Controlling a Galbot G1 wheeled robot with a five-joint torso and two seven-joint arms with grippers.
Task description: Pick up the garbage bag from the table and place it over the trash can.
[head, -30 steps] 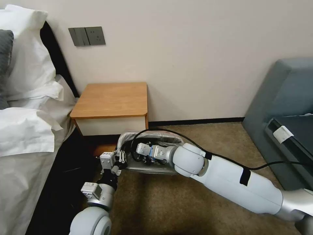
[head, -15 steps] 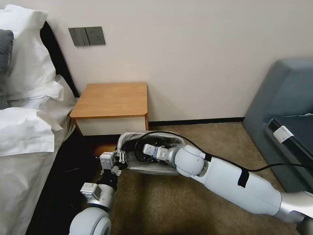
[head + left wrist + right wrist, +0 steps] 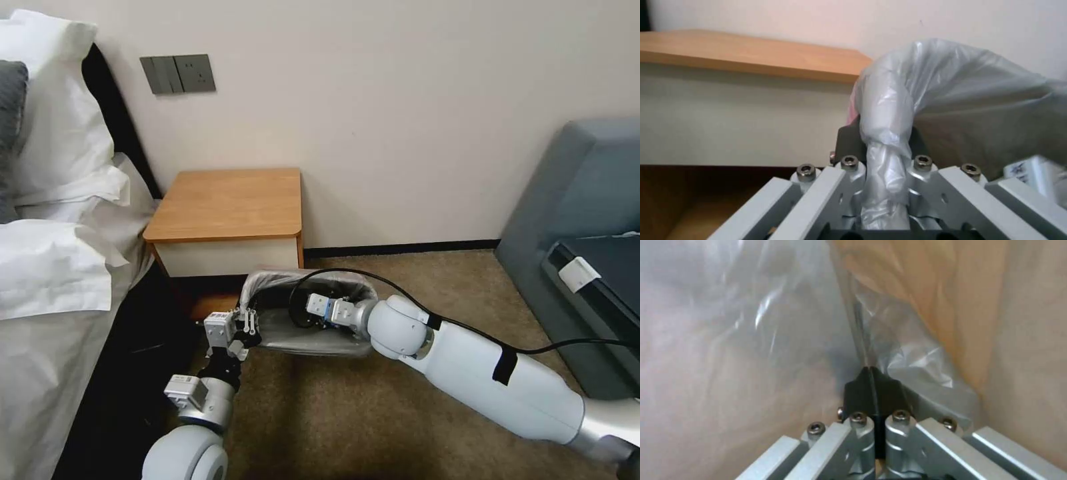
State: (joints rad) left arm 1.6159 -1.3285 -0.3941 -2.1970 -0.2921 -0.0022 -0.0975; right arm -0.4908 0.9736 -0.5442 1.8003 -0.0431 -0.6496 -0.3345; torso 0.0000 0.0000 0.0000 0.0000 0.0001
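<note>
Left arm: rises from the lower left of the head view, forearm upright, wrist beside the near left corner of the bin mouth.
Left gripper (image 3: 886, 156): clenched on a twisted rope of the thin, crinkly, translucent silvery-grey plastic garbage bag (image 3: 951, 86); the bunched film runs down between the dark pads.
Right arm: a long white arm reaching in from the lower right of the head view, elbow low over the carpet, wrist dipping into the bin mouth with a black cable looping over it.
Right gripper (image 3: 873, 386): inside the bag, its dark pads pressed together with a thin fold of film pinched between them.
Garbage bag, look: glossy and wrinkled, with a faint pink edge showing beside the left gripper; seen from inside, the film lies loosely against the cream walls.
Garbage bag, place: draped over the rim and lining the mouth of the small cream-white plastic trash can (image 3: 313, 343).
Trash can: on the brown carpet (image 3: 347, 413), just in front of the bench, between the two arms.
Bench (image 3: 230, 203): small square nightstand with an orange-brown wooden top and white drawer front, against the wall beside a bed with white linen (image 3: 53, 267).
</note>
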